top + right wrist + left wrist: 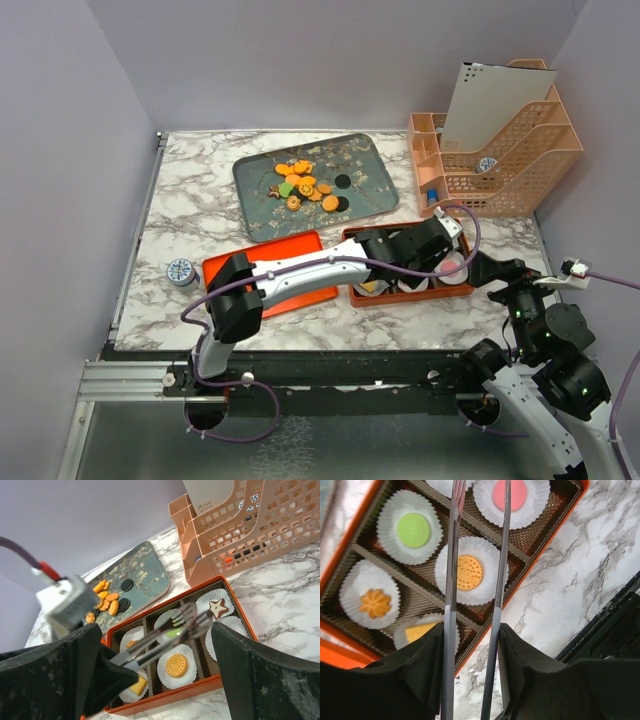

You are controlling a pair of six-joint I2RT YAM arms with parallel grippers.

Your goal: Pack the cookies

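Marbled tabletop is carrying everything: the loose cookies point(305, 185) are lying heaped on the grey tray point(360, 165) at the far middle, while the orange box point(190, 692) is sitting near right. You are holding the left gripper point(199, 616) over the box, the thin metal tongs in its grip parted on nothing and straddling the round orange cookie point(470, 572). That cookie is resting in its paper cup point(472, 545), so I judge it placed, not gripped. It is lying flat, dotted face up, and being round it is showing no long axis. Your right gripper point(157, 635) is hanging wide open at near right, clear of the work.
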